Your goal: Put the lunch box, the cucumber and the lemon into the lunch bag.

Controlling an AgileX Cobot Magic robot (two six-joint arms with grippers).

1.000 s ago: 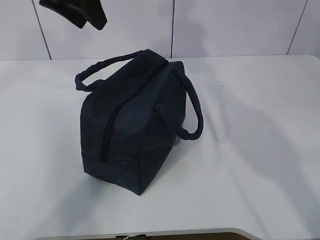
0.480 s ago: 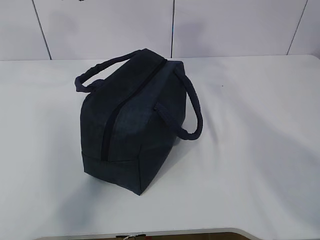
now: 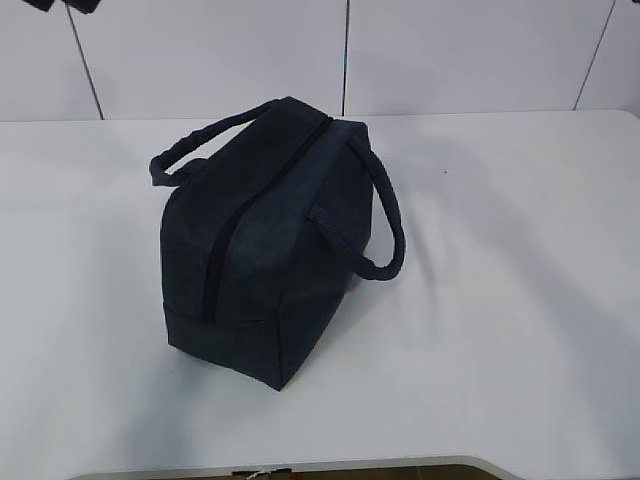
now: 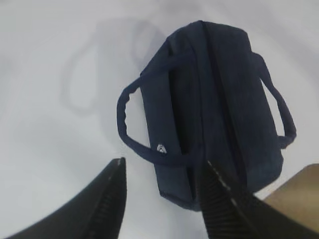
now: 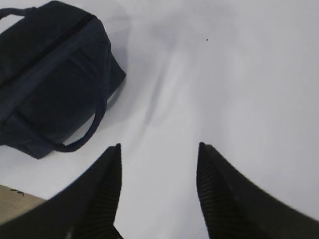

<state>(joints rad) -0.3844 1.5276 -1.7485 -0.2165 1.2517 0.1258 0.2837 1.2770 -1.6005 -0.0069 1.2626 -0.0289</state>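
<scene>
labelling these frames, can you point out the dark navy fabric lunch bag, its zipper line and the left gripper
dark navy fabric lunch bag (image 3: 270, 200): exterior view, on its upper side panel.
zipper line (image 3: 222, 250): exterior view, on the dark strip along the bag's top.
left gripper (image 4: 162, 199): left wrist view, midway between its black ribbed fingertips, open and empty.

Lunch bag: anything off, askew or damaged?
Nothing looks damaged or spilled. The lunch bag stands upright on the table, zipper closed along the top, both handles flopped outward. It sits at a slant to the table edge. No lunch box, cucumber or lemon shows in any view.
</scene>
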